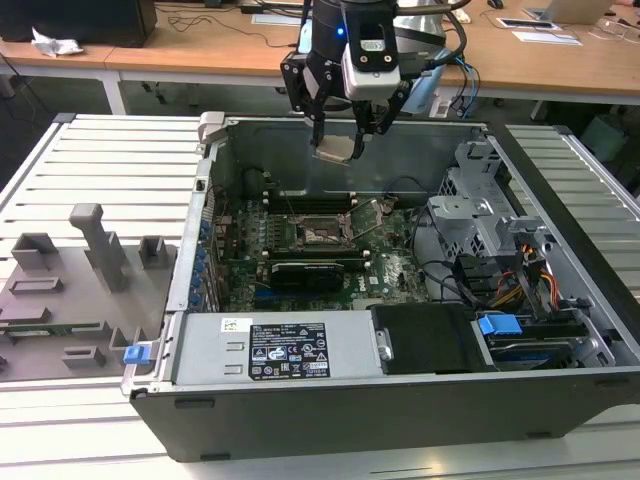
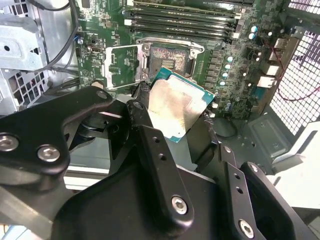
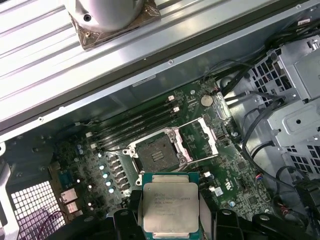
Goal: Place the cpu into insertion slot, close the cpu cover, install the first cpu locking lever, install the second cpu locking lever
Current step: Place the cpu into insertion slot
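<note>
This looks like a robotics lab in an office room: an open black metal computer case [image 1: 350, 425] lies on a slatted grey aluminium surface [image 1: 120, 150], with grey plastic fixture blocks [image 1: 95, 245] on the exterior view's left of the case and long pale wooden desks [image 1: 200, 55] bearing white papers [image 1: 545, 37] behind it.

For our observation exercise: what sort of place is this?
Probably a robotics lab or workshop: an open computer case on a slatted metal bench, wooden desks behind, a gripper holding a processor chip.

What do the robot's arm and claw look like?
The claw is black, built from chunky jointed bars with shiny silver screws. Above it the arm is black too, with a little blue light, a pale grey box on the front, and black cables looping beside it.
</note>
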Controlling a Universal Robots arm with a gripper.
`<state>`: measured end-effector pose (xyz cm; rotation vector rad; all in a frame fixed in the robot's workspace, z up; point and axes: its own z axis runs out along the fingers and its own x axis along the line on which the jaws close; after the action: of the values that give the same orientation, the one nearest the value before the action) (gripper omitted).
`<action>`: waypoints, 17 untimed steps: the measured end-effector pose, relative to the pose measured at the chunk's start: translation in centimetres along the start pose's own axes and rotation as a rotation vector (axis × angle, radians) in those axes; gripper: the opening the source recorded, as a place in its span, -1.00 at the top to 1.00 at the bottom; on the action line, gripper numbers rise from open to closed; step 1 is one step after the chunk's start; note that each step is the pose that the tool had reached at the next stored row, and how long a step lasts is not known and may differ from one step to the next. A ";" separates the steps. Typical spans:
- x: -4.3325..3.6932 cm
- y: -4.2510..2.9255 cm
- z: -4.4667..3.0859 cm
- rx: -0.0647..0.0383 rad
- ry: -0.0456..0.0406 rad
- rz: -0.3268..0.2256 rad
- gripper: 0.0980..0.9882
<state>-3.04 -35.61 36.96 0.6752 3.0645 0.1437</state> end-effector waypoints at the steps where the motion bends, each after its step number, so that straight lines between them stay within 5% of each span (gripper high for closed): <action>1: 0.00 0.00 0.00 0.000 -0.0004 0.004 0.00; 17: 0.00 0.00 0.00 -0.002 -0.0080 0.089 0.00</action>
<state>-3.04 -35.61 36.96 0.8110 3.0271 0.1433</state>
